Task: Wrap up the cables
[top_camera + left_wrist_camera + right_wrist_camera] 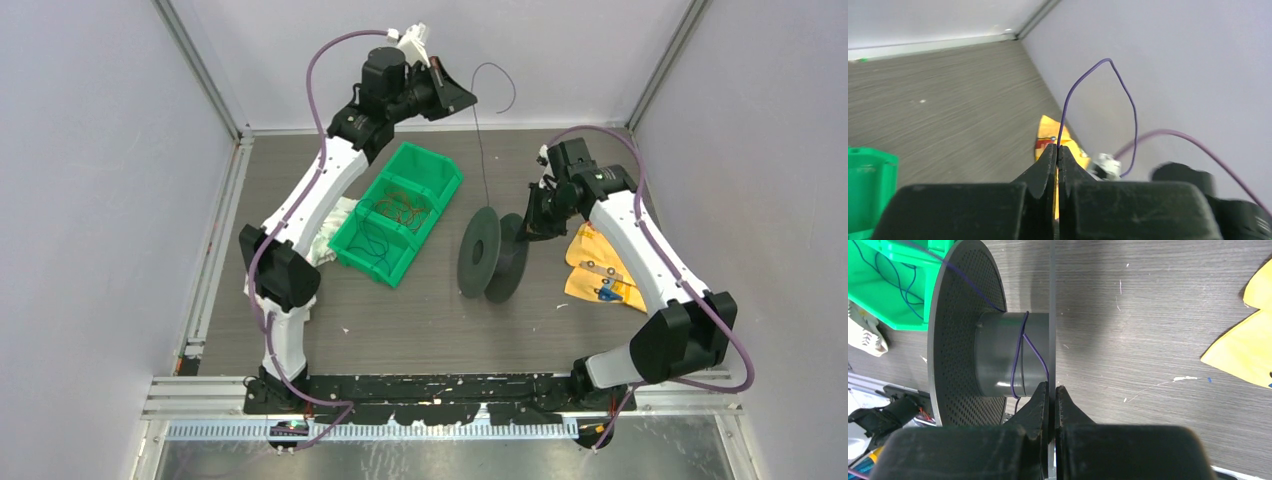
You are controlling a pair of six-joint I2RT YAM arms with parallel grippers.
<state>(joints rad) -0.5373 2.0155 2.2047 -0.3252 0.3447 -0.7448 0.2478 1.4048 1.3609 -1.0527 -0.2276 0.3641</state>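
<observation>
My left gripper (468, 99) is raised at the back and shut on a thin dark-purple cable (481, 150). In the left wrist view the gripper (1058, 148) pinches the cable (1071, 90), which loops up beyond the tips. The cable runs down to the black two-flanged spool (480, 250), standing on edge mid-table. My right gripper (527, 220) is shut on the spool's thin right flange (1052, 315); in its wrist view the gripper (1052, 388) clamps that edge. The cable (1020, 352) crosses the grey hub (998, 355) in about two turns. More thin cables (400, 210) lie in the green bin.
The green bin (436, 161) sits left of the spool, with a white crumpled bag (335, 232) beside it. Yellow packets (590, 278) lie under the right arm, also seen in the right wrist view (1243, 355). Grey walls close in the back and sides.
</observation>
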